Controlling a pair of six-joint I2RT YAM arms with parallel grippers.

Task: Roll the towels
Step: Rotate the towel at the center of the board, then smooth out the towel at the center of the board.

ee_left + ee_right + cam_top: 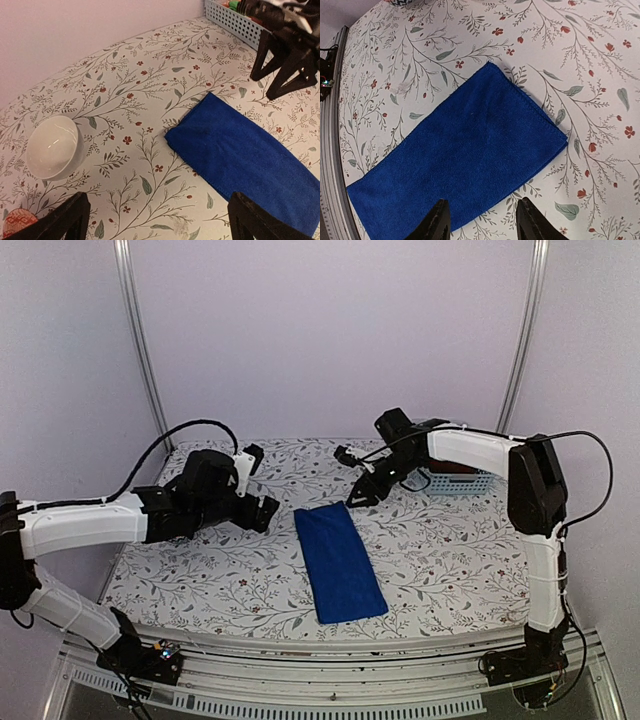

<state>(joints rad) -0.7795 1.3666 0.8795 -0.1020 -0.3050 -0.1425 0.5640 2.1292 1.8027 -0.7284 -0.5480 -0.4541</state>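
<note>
The royal blue towel (pixel 338 562) lies flat and unrolled in the middle of the table, its long side running from far to near. It also shows in the left wrist view (pixel 245 150) and the right wrist view (pixel 465 160). My left gripper (pixel 262 482) is open and empty, hovering left of the towel's far end (pixel 157 222). My right gripper (pixel 355 477) is open and empty above the towel's far right corner (pixel 482 222). Its black fingers (pixel 285 70) show in the left wrist view. The brick-red towel is not clearly in view.
A pale blue perforated basket (pixel 458 480) stands at the back right, with green and reddish items inside (pixel 235 5). A white bowl (pixel 54 146) and an orange patterned cloth (pixel 17 222) lie at the left. A metal rail (pixel 300 680) runs along the front edge.
</note>
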